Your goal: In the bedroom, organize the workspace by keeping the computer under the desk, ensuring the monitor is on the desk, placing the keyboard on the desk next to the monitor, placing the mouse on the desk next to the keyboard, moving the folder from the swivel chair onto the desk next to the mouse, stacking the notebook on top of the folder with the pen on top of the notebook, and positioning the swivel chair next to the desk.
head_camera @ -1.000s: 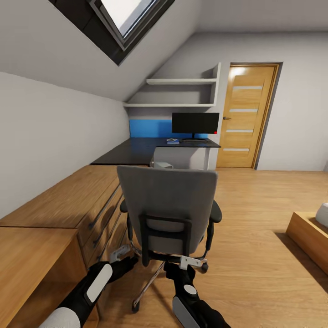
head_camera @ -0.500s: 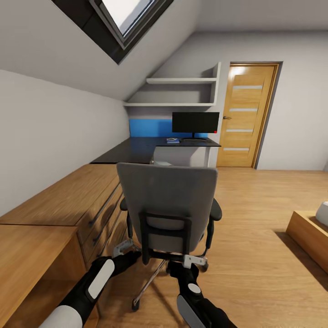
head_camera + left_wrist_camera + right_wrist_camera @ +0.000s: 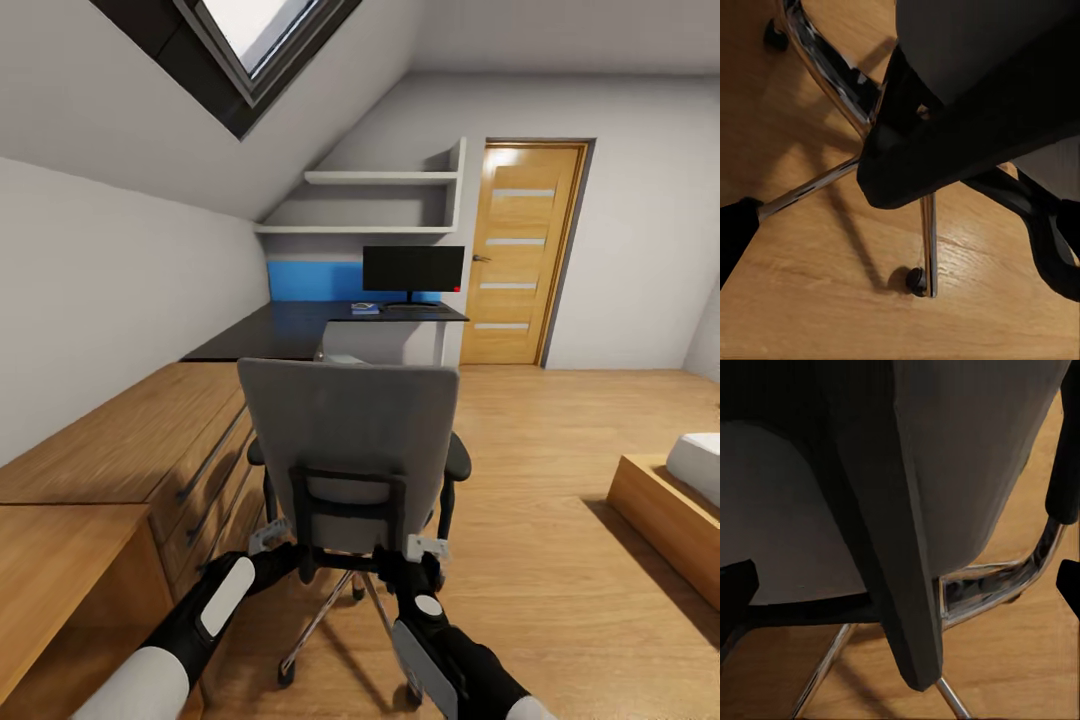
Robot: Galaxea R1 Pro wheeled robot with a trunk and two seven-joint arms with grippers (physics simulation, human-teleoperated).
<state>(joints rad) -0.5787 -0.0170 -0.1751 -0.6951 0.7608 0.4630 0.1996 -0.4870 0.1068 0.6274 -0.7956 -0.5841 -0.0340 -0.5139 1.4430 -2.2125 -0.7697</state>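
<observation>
We see one grey upholstered swivel chair with chrome star base at 12 o'clock; each pincer's opening cannot be told.

From head height the camera looks forward and down over the swivel chair toward the far bench, while both wrist cameras sit close behind that chair's backrest.
</observation>
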